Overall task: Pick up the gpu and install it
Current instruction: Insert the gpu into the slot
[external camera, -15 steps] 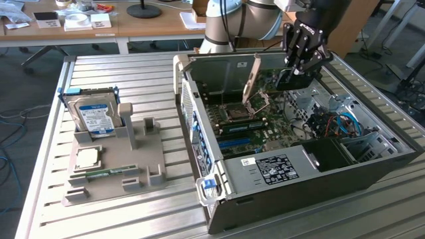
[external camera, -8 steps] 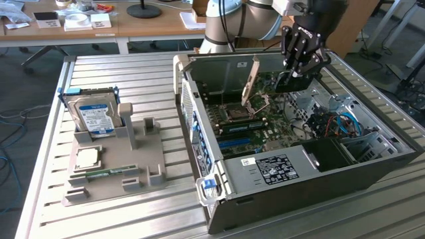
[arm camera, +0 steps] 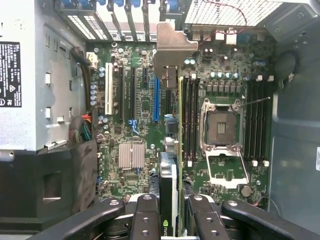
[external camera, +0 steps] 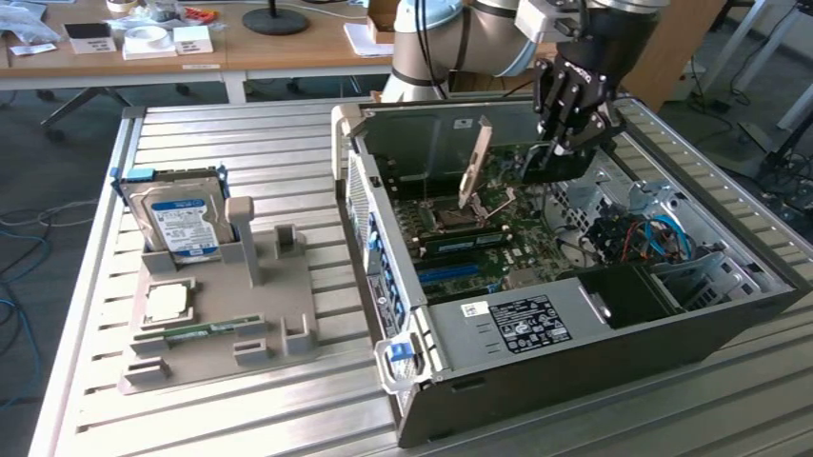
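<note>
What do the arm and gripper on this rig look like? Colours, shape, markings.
The pale silver-grey arm is built of thick tubes with rounded joints. The black gripper has two jointed, multi-link fingers with round metal pin heads at the pivots. Its body carries small pale lettering.

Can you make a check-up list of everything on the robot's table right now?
Surface: grey slatted metal table, holding an open black computer case and a grey plastic parts tray.
Job's things: black flat graphics card with a silver end bracket, held on edge above the green motherboard, not yet slotted in.
Clutter: silver hard drive with a blue label and narrow green memory stick in the tray.
Grippers: black gripper, fingers shut on the card.
Cables: blue and orange cables inside the case.
Surroundings: wooden desk behind.
</note>
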Controlling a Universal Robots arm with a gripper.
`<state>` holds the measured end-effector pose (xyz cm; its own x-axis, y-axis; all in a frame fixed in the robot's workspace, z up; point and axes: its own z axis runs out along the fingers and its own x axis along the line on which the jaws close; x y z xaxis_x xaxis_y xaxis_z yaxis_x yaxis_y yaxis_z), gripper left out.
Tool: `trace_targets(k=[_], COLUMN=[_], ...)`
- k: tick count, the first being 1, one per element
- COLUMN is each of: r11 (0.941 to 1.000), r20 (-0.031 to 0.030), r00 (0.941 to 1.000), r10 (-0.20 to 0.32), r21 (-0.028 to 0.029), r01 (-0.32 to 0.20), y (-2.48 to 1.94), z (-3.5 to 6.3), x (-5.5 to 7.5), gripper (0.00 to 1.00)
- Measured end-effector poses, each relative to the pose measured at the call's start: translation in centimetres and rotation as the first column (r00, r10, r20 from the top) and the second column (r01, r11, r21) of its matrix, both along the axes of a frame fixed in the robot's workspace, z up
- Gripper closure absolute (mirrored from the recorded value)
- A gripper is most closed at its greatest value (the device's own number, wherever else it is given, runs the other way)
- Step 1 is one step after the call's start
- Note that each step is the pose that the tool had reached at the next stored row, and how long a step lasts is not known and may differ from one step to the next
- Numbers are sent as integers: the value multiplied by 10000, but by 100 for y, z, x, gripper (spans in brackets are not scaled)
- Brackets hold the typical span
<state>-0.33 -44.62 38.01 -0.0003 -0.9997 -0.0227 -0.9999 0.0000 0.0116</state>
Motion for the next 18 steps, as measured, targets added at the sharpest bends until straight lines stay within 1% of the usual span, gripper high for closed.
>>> trace_targets(k=[5,11,13,14,15,18], r11=[10000,10000,10000,10000,10000,10000], r20=[1,1,9,24,55,173], r00=[10000,10000,10000,10000,10000,9998], r10=[-2,-1,-2,4,11,24], r21=[1,-1,0,-2,-3,-3], r01=[2,1,2,-4,-11,-24], y=[1,1,1,1,1,1], z=[-63,-71,-87,-98,-108,-136], x=[-19,-20,-25,-31,-39,-73], gripper=[73,73,73,73,73,73])
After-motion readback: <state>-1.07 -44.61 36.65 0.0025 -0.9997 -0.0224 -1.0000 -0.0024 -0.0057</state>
